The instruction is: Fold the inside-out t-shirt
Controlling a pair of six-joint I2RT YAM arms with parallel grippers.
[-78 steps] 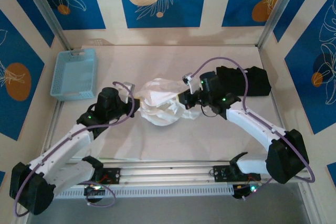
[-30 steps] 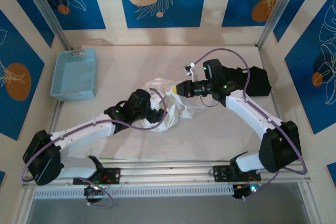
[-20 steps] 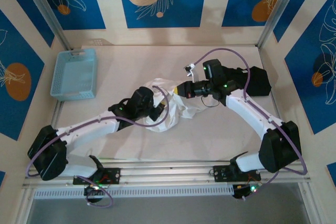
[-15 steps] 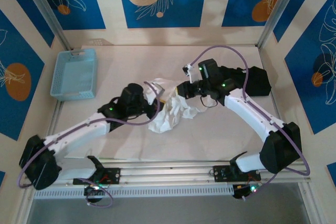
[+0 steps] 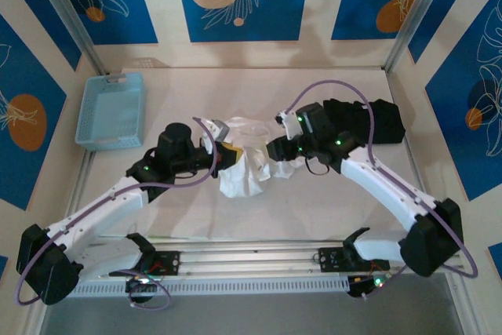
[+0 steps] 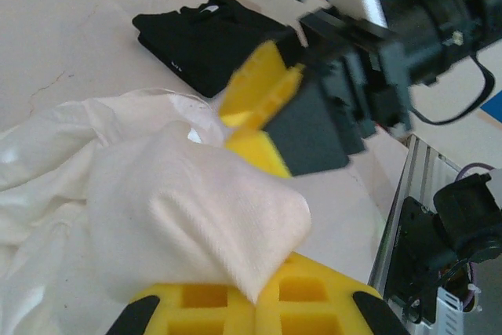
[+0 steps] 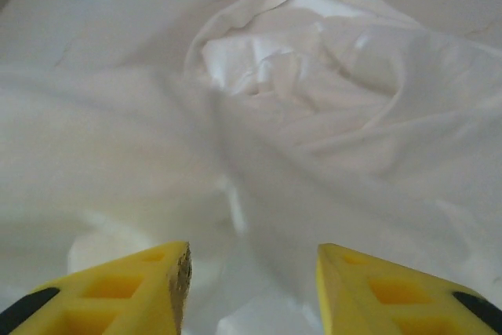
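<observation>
Arms are angling inward; left gripper (image 5: 224, 152) is clenching the crumpled white cotton t-shirt (image 5: 241, 179), right gripper (image 5: 276, 149) is hovering released just right of it.

The middle of the table (image 5: 314, 209) is occupied by the bunched t-shirt (image 5: 239, 178), hemmed in closely by the left gripper (image 5: 226, 153) and the right gripper (image 5: 274, 151), with only a cloth-filled gap left between them. The far left is blocked by a blue basket (image 5: 111, 110), the far right by a black folded garment (image 5: 376, 119). Bare surface is left between those two and along the near edge.
</observation>
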